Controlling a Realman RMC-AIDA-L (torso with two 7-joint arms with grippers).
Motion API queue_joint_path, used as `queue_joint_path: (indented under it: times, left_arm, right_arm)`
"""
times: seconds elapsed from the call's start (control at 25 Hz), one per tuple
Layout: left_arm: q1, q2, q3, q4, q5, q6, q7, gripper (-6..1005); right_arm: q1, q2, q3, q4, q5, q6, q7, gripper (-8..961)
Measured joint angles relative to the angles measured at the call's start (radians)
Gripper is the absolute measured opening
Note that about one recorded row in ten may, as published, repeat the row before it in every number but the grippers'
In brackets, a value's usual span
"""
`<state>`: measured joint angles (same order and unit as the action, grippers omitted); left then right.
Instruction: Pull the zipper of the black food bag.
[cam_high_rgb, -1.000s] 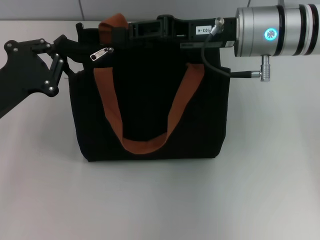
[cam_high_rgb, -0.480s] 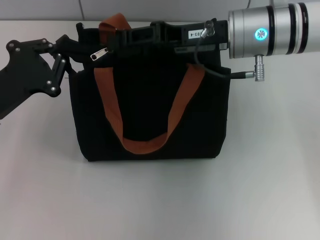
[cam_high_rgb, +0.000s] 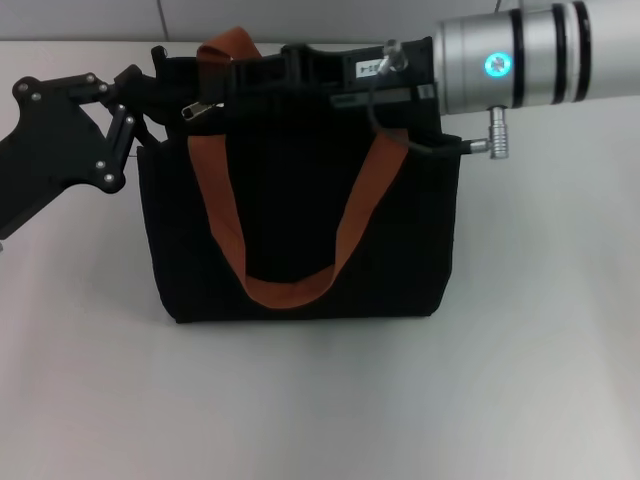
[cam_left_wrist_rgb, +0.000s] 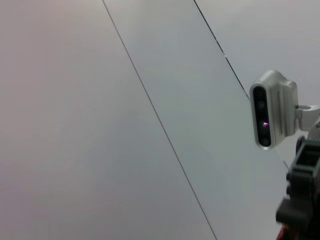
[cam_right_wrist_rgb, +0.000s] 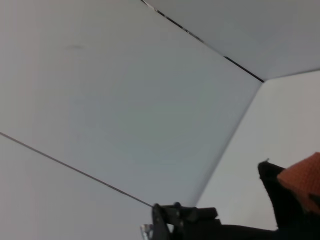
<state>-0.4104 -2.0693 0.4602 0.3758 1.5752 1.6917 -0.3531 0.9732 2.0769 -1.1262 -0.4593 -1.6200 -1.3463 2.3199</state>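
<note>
The black food bag stands upright mid-table with rust-orange strap handles. Its silver zipper pull lies at the top edge near the left corner, partly covered by black gripper parts. My left gripper reaches in from the left and pinches the bag's top left corner. My right gripper stretches leftward along the bag's top edge, its tip right beside the zipper pull. In the right wrist view only a corner of the bag and a bit of orange strap show.
The white table spreads around the bag, with a grey wall behind. A cable with silver plugs hangs under my right wrist, over the bag's right top. The left wrist view shows the wall and the right arm's wrist camera.
My right arm has slid leftward along the bag's top, and its gripper tip now reaches the zipper pull and partly covers it. The left gripper has barely moved.
</note>
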Motion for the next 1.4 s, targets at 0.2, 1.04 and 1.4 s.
queue_joint_path:
  times: [0.2, 1.04, 1.4]
  left_arm:
    - [-0.011, -0.001, 0.0, -0.005, -0.01, 0.002, 0.001, 27]
    - [-0.034, 0.002, 0.002, -0.011, -0.028, 0.001, 0.0, 29]
    - [-0.037, 0.002, 0.008, -0.012, -0.028, 0.003, 0.0, 29]
  right_arm:
    - [0.024, 0.002, -0.036, 0.004, 0.0, 0.045, 0.021, 502]
    - [0.03, 0.005, -0.055, -0.004, 0.0, 0.114, 0.038, 495]
    - [0.052, 0.008, -0.078, -0.004, 0.005, 0.116, 0.039, 495]
